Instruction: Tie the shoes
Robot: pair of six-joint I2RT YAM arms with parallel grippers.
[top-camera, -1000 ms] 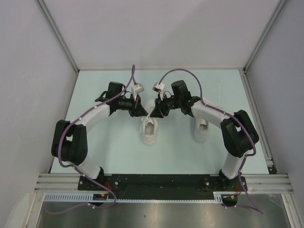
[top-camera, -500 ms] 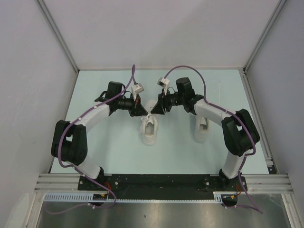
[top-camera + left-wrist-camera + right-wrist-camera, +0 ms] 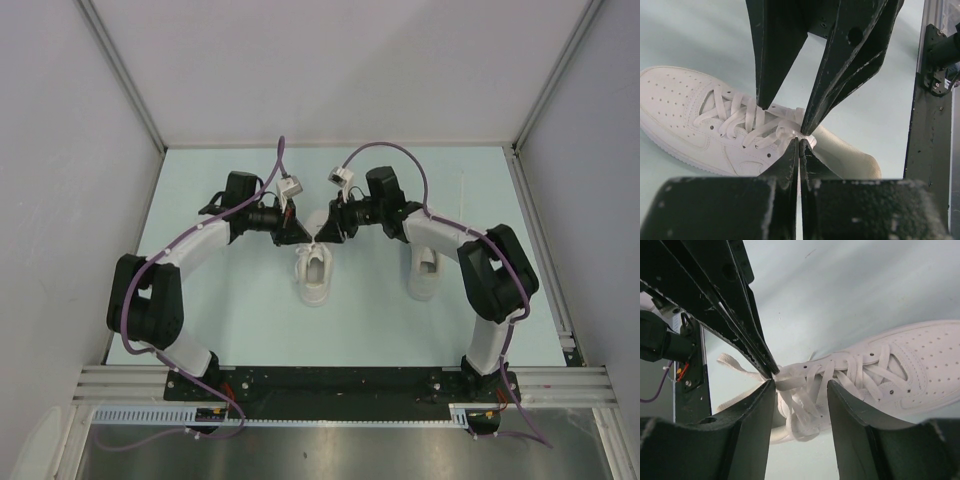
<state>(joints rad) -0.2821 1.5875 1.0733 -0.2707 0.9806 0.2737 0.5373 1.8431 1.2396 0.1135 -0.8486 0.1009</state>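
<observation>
Two white sneakers stand on the pale green table, one in the middle [image 3: 316,276] and one to the right [image 3: 425,272]. Both grippers meet over the tongue end of the middle shoe [image 3: 695,115]. My left gripper [image 3: 799,142] is shut, pinching a white lace [image 3: 786,129] at its tip. My right gripper [image 3: 800,387] is open, its fingers straddling the lace loops [image 3: 795,385] beside the left gripper's tip; one finger [image 3: 762,400] touches the pinched lace. A loose lace end [image 3: 732,362] trails behind. In the top view the left gripper [image 3: 303,238] and right gripper [image 3: 322,232] nearly touch.
Grey walls enclose the table on three sides. A black base rail [image 3: 340,385] runs along the near edge. Purple cables [image 3: 385,152] arch over both wrists. The right arm's forearm passes over the right shoe.
The right arm's wrist and elbow have shifted slightly left, its gripper staying at the lace. The left arm and both shoes have not moved.
</observation>
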